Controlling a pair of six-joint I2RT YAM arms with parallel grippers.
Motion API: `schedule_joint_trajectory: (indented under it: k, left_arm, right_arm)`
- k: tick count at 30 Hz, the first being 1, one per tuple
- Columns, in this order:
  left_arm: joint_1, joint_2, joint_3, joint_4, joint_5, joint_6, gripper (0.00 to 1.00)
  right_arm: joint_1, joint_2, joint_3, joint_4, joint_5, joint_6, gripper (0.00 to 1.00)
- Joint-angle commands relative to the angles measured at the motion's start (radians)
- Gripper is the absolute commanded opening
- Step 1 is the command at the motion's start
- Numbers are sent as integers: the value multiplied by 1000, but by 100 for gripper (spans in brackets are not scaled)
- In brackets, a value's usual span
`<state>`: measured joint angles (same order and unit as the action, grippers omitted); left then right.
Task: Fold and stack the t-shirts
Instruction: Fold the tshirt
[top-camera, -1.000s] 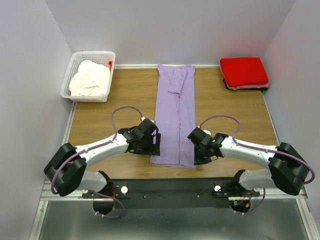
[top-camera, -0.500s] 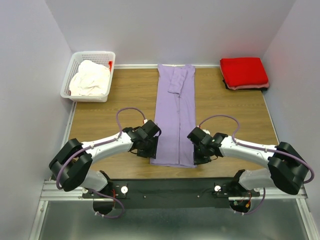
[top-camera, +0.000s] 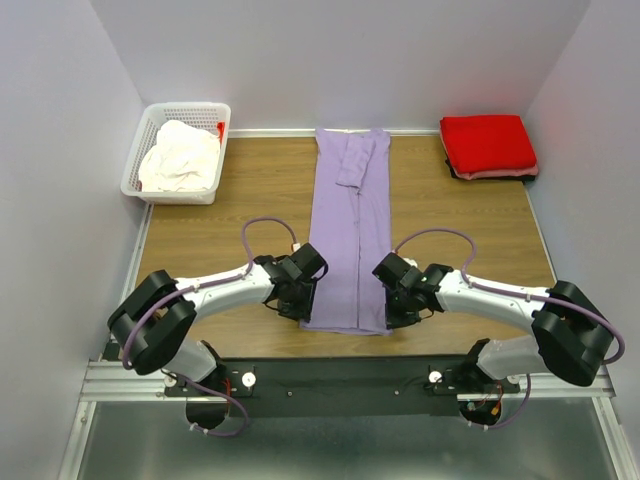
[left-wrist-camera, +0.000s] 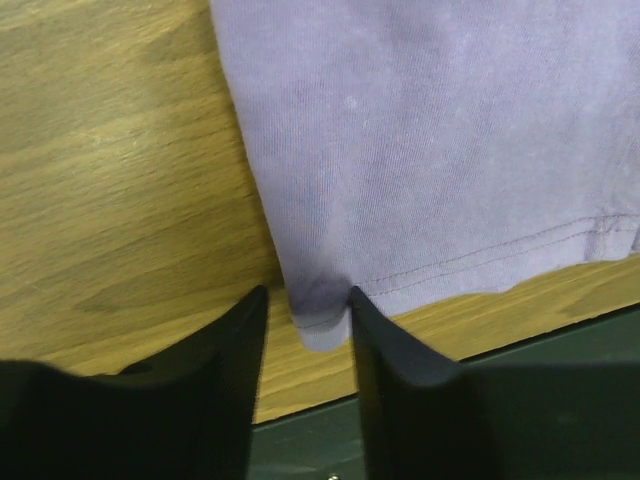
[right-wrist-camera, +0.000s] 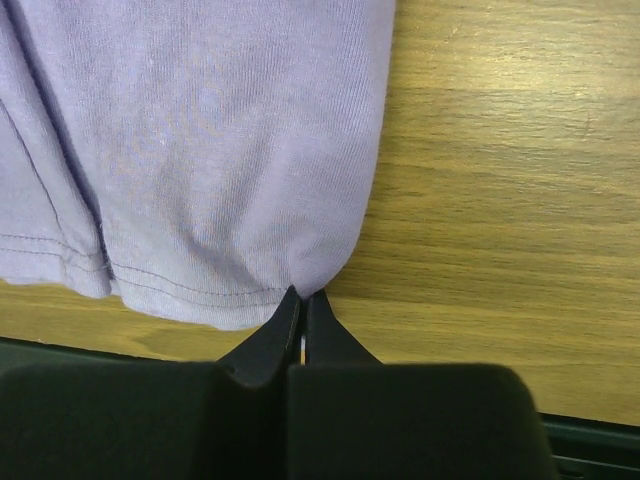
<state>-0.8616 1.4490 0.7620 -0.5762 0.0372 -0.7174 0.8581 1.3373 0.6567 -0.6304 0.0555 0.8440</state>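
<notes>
The lavender t-shirt lies on the wooden table, folded into a long strip running from the back edge to the front. My left gripper is open at its near left corner. In the left wrist view the hem corner sits between the two fingers. My right gripper is at the near right corner. In the right wrist view its tips are shut on the shirt's edge. The red t-shirt lies folded at the back right. The cream-white t-shirt lies crumpled in the basket.
The white lattice basket stands at the back left against the wall. A dark rail runs along the table's near edge, just in front of both grippers. Grey walls close in the left, back and right sides.
My left gripper has moved slightly nearer, onto the shirt's near left corner. The right gripper has barely shifted.
</notes>
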Motion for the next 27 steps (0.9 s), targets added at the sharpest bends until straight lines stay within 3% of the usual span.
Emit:
schedule_joint_trajectory:
  k: [1, 7, 12, 16, 20, 27]
  left_arm:
    - [-14, 28, 7, -16, 0, 3, 41]
    - [-34, 22, -1, -27, 6, -14, 25]
    - [-57, 7, -18, -47, 10, -42, 0]
    - [-91, -35, -32, -73, 33, -71, 0]
    - [-126, -116, -58, -89, 95, -102, 0]
    - [-25, -136, 89, -58, 53, 4, 0]
  right_arm:
    - [-2, 30, -8, -5, 14, -14, 0]
    - [-2, 22, -8, -6, 1, -19, 0]
    - [-2, 20, -15, -6, -49, -36, 0]
    - [-2, 0, -32, -15, -193, -46, 0]
    - [-1, -56, -6, -81, -240, -72, 0]
    - [-20, -55, 240, -238, 136, -129, 0]
